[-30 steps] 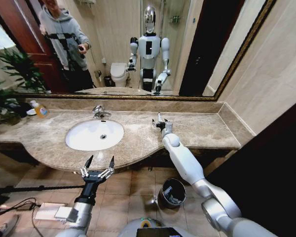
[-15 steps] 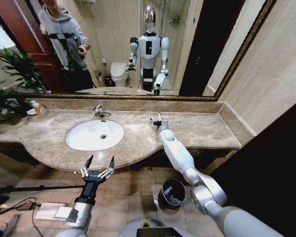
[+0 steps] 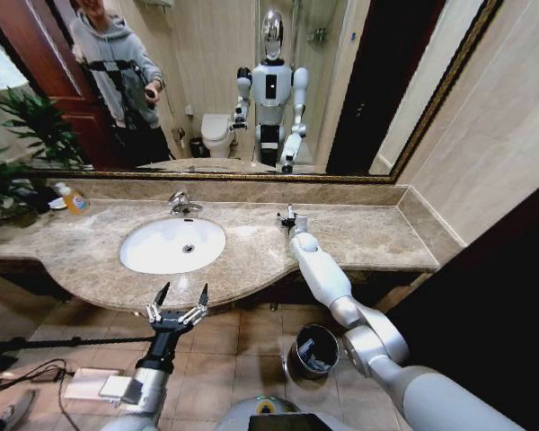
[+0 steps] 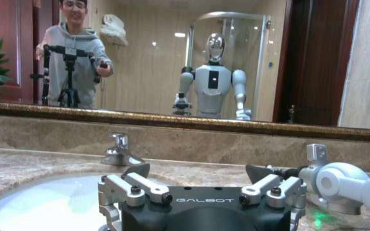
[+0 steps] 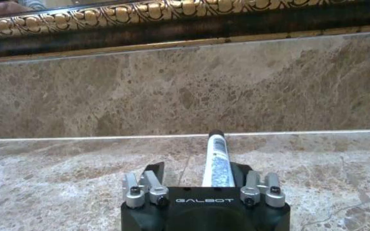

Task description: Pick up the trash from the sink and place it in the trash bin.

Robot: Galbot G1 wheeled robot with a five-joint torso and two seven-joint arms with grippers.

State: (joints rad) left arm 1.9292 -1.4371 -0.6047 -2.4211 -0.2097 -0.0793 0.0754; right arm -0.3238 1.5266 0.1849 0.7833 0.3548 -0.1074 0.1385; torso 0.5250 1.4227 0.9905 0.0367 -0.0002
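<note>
The white oval sink [image 3: 172,244] with its chrome faucet [image 3: 183,205] is set in the beige marble countertop [image 3: 377,238]. To the right of the basin, my right gripper [image 3: 289,218] hovers over the counter. It is open around a piece of trash, a slim white tube [image 5: 216,159] with a dark cap that stands up between its fingers [image 5: 154,169]. My left gripper [image 3: 181,301] hangs open and holds nothing, below the counter's front edge in front of the sink [image 4: 37,204]. The dark round trash bin [image 3: 312,352] stands on the floor under my right arm.
An orange-liquid bottle [image 3: 72,198] and a potted plant [image 3: 18,153] stand at the counter's far left. A gold-framed mirror [image 3: 251,175] and the marble backsplash [image 5: 185,96] rise behind the counter. A dark wall panel [image 3: 485,305] stands on the right.
My right arm has folded, its elbow dropping toward the bin, while its gripper stays over the counter with the tube. The left arm has not moved.
</note>
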